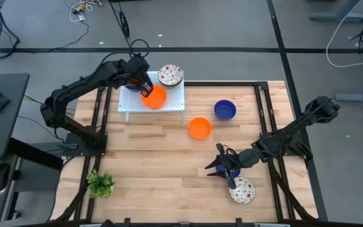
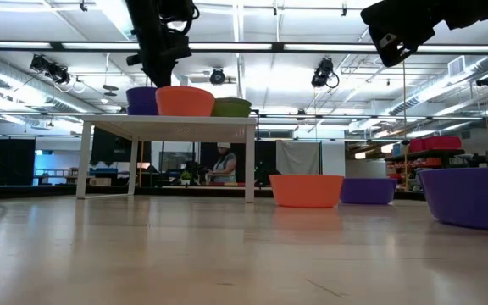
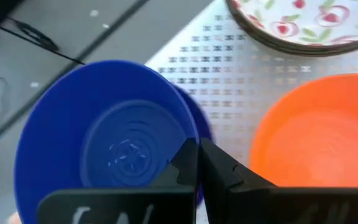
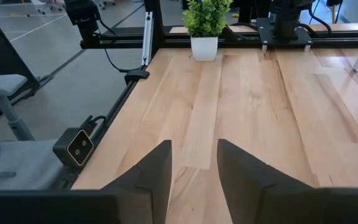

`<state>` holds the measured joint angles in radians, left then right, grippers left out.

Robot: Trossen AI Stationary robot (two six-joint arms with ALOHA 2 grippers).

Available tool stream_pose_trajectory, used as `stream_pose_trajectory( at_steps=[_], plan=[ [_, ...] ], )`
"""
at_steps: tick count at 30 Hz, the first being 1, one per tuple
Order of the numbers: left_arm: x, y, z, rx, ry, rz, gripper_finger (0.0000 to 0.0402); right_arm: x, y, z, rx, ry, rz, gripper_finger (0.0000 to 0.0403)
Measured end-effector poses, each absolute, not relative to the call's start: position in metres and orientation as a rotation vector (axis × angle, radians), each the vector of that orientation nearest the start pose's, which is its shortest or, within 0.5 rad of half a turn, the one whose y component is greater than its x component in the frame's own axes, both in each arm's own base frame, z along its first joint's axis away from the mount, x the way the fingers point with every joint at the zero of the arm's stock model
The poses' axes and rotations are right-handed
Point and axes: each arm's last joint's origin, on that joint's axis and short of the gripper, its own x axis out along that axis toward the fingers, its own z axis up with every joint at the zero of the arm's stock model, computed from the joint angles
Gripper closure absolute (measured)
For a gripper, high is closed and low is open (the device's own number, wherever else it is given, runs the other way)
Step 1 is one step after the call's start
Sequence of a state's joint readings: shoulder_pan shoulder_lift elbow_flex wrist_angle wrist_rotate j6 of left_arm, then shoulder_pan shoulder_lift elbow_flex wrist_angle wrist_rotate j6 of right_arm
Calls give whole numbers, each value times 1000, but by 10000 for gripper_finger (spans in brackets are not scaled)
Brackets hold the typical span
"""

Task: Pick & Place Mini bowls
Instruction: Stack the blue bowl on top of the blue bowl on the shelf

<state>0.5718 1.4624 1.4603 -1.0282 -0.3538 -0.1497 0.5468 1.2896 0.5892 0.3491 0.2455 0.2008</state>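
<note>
The left gripper (image 1: 145, 86) is over the white perforated rack (image 1: 172, 101) at the far left of the table (image 1: 156, 157). In the left wrist view its fingers (image 3: 188, 163) are pressed almost together at the rim of a blue bowl (image 3: 104, 149), which sits on the rack; whether they pinch that rim cannot be told. Just beside it on the rack stands an orange bowl (image 1: 155, 98), and farther back a white speckled bowl (image 1: 170, 75) with a red fruit and green leaf print; in the low view these show side by side on the rack top.

On the bare wood, an orange bowl (image 1: 200, 128) lies near the middle of the table, and a blue bowl (image 1: 225, 110) lies to its right, a little farther back, apart from it. A second speckled bowl (image 1: 242, 190) sits at the near right edge.

The right gripper (image 1: 221, 165) hovers over the near right part of the table, just beside that speckled bowl, its jaws spread with nothing between them; the right wrist view shows bare planks between the fingers (image 4: 151, 171).

A small green plant (image 1: 100, 183) in a white pot stands at the near left corner. No readable writing or brand marks show on any object.
</note>
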Motion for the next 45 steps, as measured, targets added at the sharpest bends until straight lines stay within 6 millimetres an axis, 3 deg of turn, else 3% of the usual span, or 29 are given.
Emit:
stream_pose_trajectory(
  at_steps=[16, 28, 31, 37, 45],
  plan=[
    [238, 166, 334, -276, 953, 922, 372, 228, 131, 212, 62, 352, 264, 273],
    [239, 166, 334, -300, 930, 927, 294, 228, 131, 212, 61, 352, 264, 273],
    [240, 166, 334, -312, 930, 905, 307, 228, 131, 212, 61, 352, 264, 273],
    [241, 166, 332, -313, 937, 891, 390, 228, 131, 212, 61, 353, 264, 273],
    [241, 166, 333, -313, 933, 893, 346, 228, 131, 212, 58, 359, 264, 273]
  ],
)
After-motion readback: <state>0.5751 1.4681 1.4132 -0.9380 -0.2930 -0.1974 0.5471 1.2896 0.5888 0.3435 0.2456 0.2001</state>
